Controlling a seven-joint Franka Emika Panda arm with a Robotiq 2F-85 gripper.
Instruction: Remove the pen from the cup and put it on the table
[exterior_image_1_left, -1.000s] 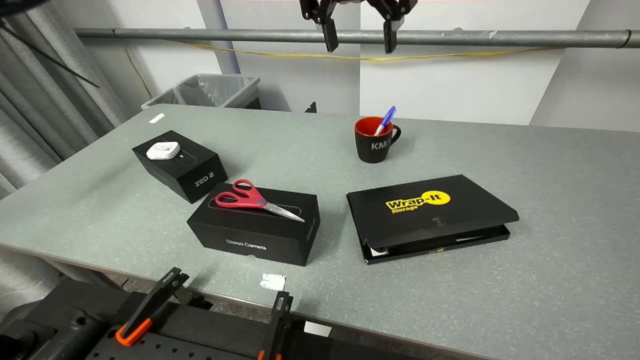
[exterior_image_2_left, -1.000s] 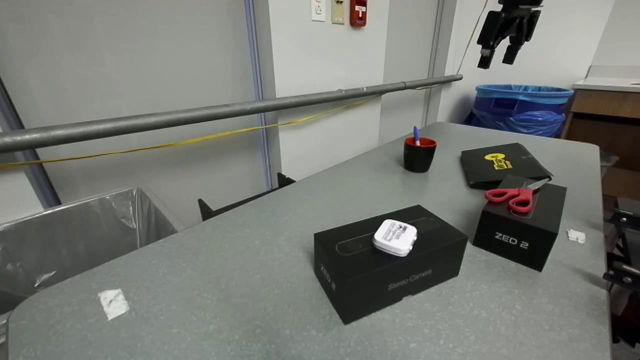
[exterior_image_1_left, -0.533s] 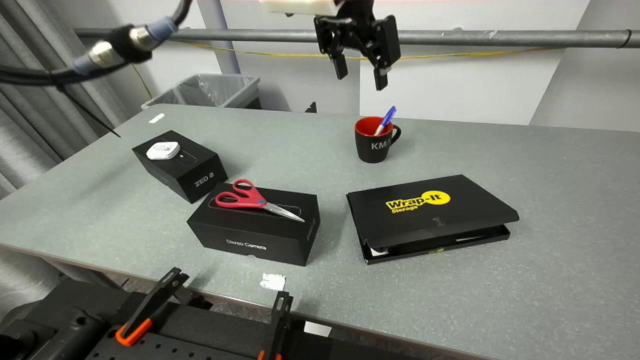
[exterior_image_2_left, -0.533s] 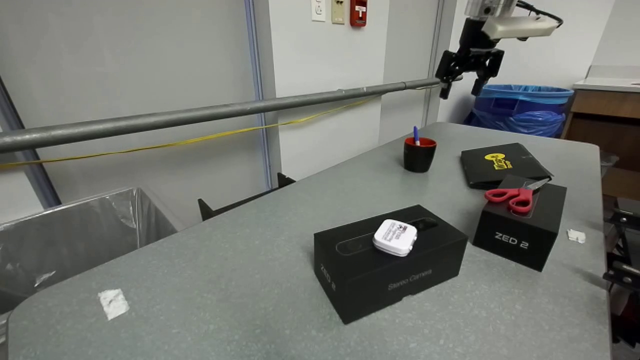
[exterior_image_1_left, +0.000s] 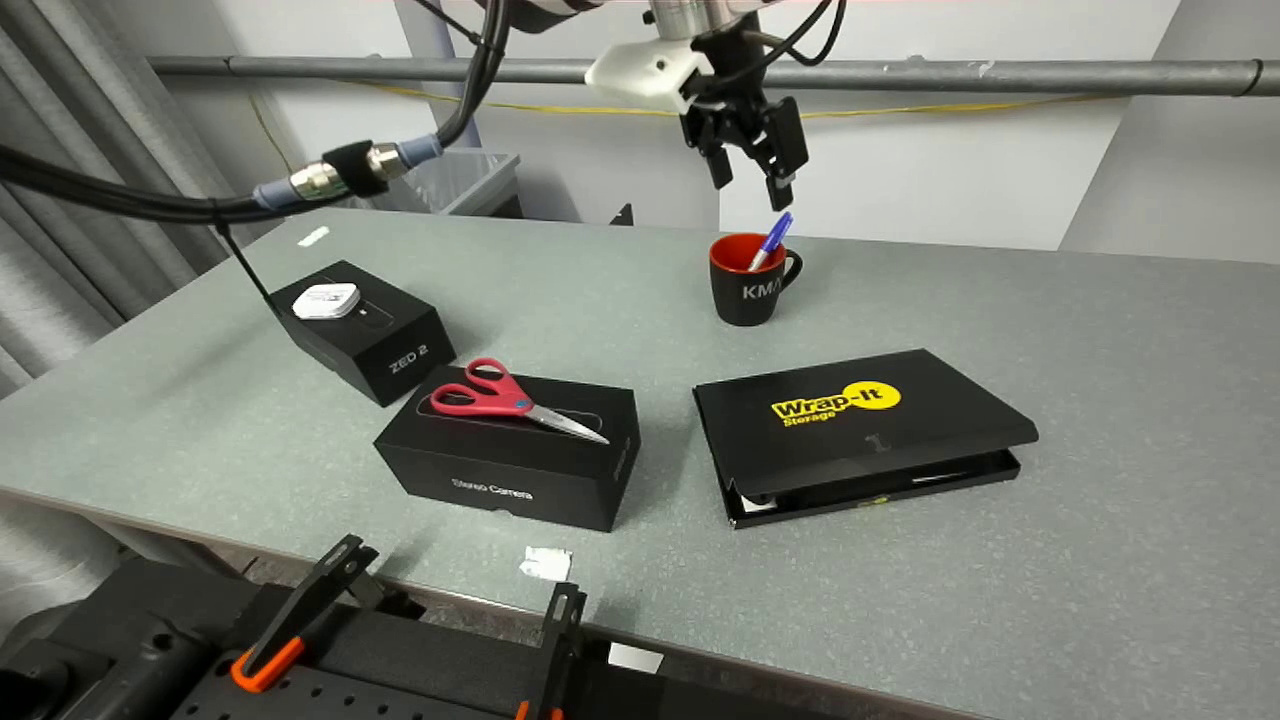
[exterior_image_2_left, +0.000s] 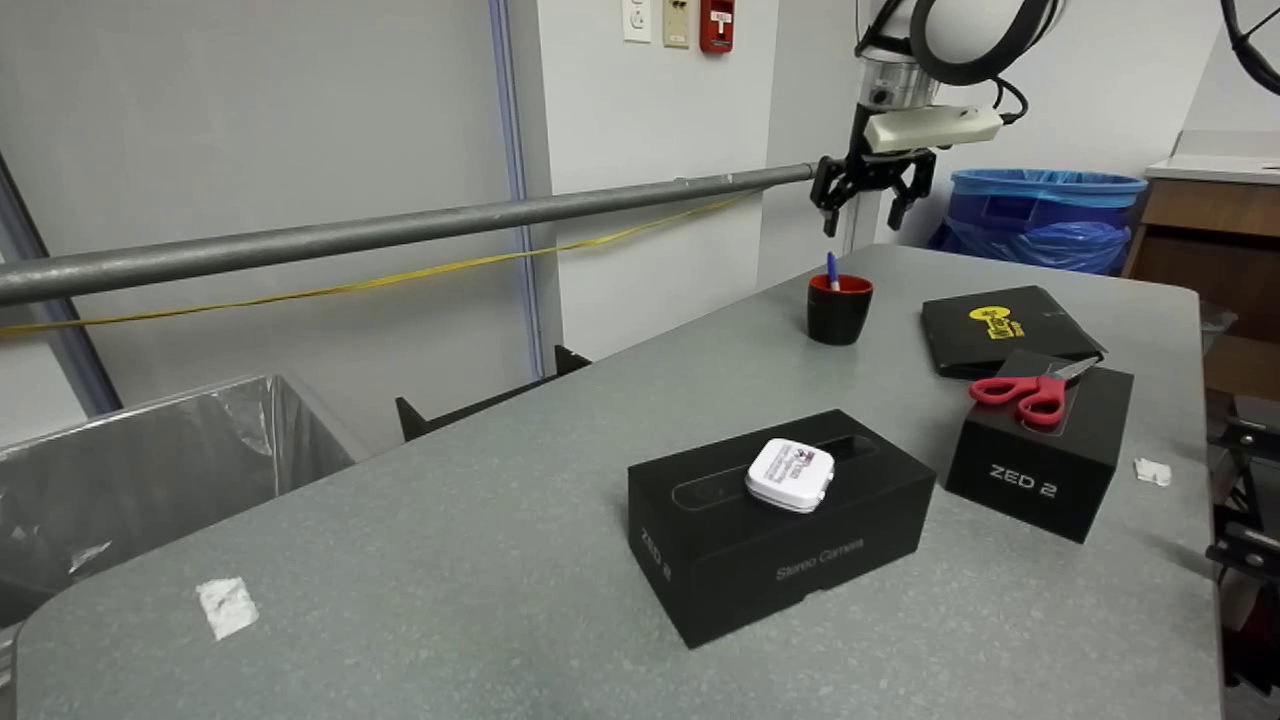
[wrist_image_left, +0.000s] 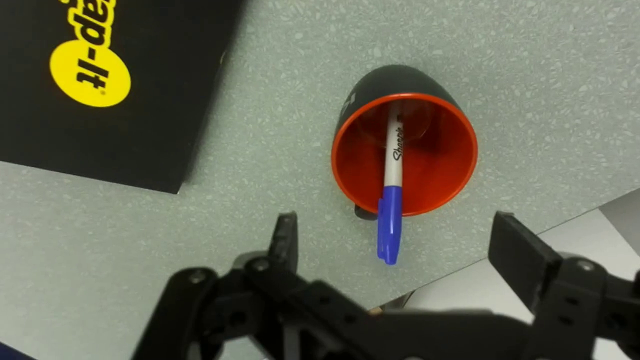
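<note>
Grey table (exterior_image_1_left: 1130, 400), white wall (exterior_image_1_left: 900, 170) behind. Blue-lined bin (exterior_image_2_left: 1045, 188) only in an exterior view; clear-lined bin (exterior_image_2_left: 150, 480) in both exterior views. Letters on cup (exterior_image_1_left: 733, 303) readable in an exterior view; Sharpie lettering on pen (wrist_image_left: 393, 172) legible only in wrist view. Upright cup holds pen, tilted, blue end past rim. Gripper (exterior_image_2_left: 863, 228) above cup, jaws parted, apart from pen. Scissors (exterior_image_1_left: 518, 404) on black box (exterior_image_1_left: 560, 500).

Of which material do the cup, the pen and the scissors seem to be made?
The cup: probably glazed ceramic, dark and fairly matte outside, seemingly glossier red inside, judging by its smooth, even rim; plastic is possible.
The pen: likely smooth plastic, by its evenly blue cap with clip.
The scissors: red handles look like plastic; the grey, shiny blades suggest metal.
</note>
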